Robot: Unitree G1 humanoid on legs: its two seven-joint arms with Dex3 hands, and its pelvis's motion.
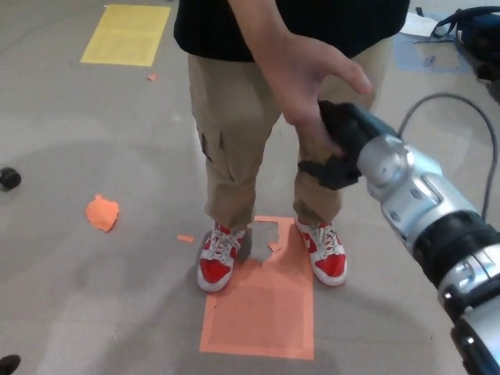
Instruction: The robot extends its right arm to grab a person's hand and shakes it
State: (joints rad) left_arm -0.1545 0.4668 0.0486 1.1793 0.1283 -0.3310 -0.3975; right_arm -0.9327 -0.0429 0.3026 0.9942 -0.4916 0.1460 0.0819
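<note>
One robot arm [433,219] enters from the lower right and reaches up toward the middle of the scene, where you see its black right hand [340,148] meeting the person's hand [308,82]. The person's palm lies over the top of the black hand, fingers pointing down around it and the thumb spread out to the right. The robot's fingers [320,168] are below the person's fingers, touching them; you cannot tell for certain whether, or how firmly, they clasp. Behind the two hands stands the person in tan trousers [234,133] and a black shirt [211,31], with red-and-white shoes [216,259] planted at the far edge of an orange floor patch [262,312]. To the left lies an orange scrap [101,212] on the grey floor [94,297]; a yellow patch [126,34] marks the far left.
</note>
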